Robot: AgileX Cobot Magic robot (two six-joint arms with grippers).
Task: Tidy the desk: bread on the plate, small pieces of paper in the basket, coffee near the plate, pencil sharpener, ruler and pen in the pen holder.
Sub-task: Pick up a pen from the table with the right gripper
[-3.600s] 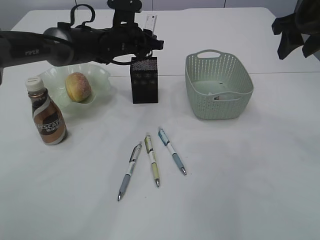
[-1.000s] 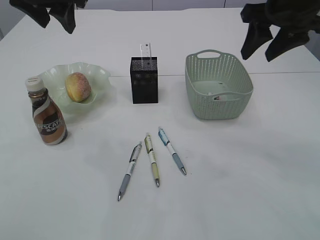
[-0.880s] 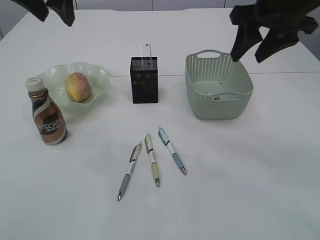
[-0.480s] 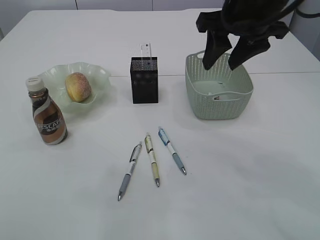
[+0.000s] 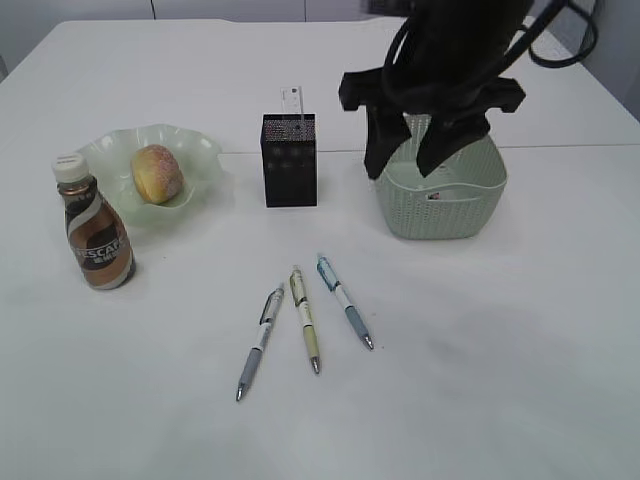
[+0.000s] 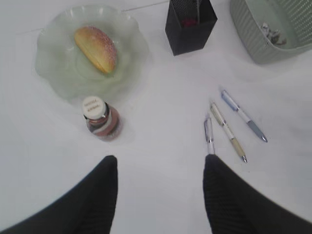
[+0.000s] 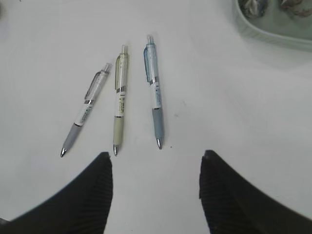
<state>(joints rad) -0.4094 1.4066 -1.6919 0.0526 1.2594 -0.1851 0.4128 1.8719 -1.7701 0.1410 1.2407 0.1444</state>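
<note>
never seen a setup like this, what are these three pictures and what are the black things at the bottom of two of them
It is a robot with two arms at a white desk, each ending in a two-fingered gripper. One picture looks at the desk from in front. The other two come from cameras on the wrists, looking down past the fingers. The black shapes are those fingers: left gripper, right gripper. Both are open and hold nothing.

On the desk: a bread on a green glass plate, a coffee bottle beside it, a black mesh pen holder with a clear ruler standing in it, a green basket with paper scraps, and three pens lying loose. In the front view the right arm hangs in front of the basket.
</note>
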